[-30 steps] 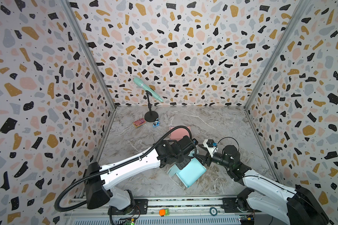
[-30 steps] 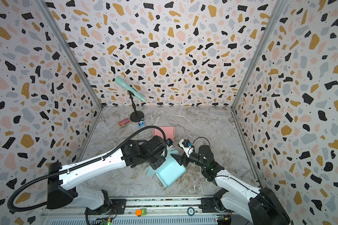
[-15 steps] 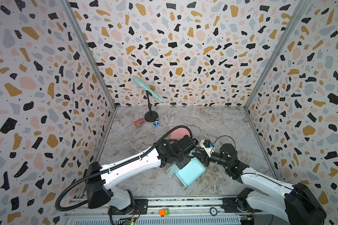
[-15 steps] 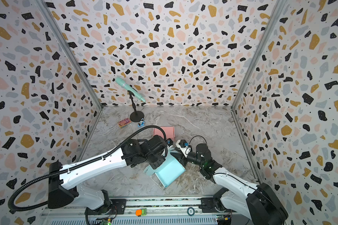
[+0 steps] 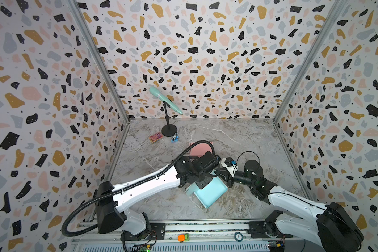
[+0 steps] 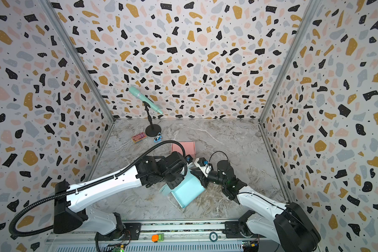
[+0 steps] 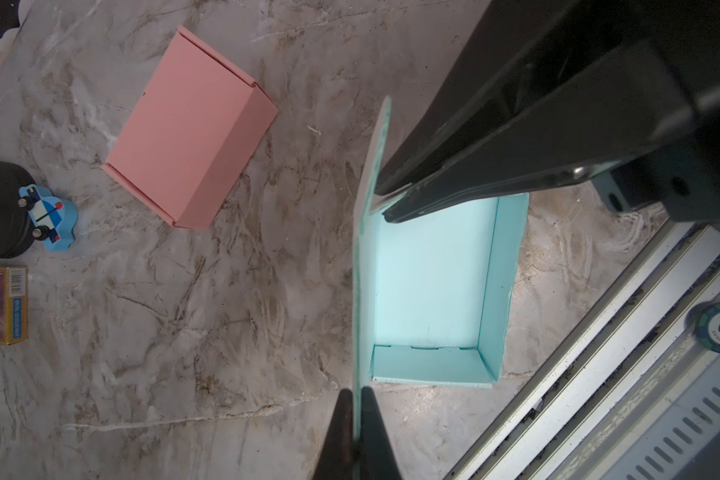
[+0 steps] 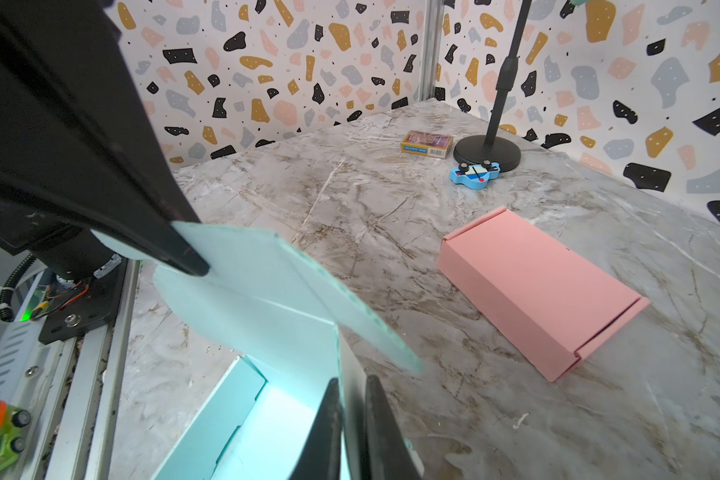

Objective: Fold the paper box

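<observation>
paper box (image 5: pixel 212 193), the teal one, sits at the near middle of the marble table (image 5: pixel 249 135), close to the front rail and right between the two arms. it's half built: base flat, low walls up on the near sides, one tall panel standing on edge.

step in hand looks to me like folding that tall panel. both claws have card in them, so i'd guess the next move is bending it over along its crease. that needs the arms moving together and slowly, since thin card can buckle or slide out of a pinch.

left to right: left gripper (image 7: pixel 355 395) is pressed together on the edge of the tall panel, card sandwiched between its fingers, at the left side of the box. the open tray lies just right of that panel. right gripper (image 8: pixel 352 382) comes in at the far right end, fingers almost together with a pale strip of card between them, so it looks like a pinch too. can't tell if it's the same panel or the wall beside it.

finished pink box (image 5: pixel 202 149) lies just beyond, apart.
</observation>
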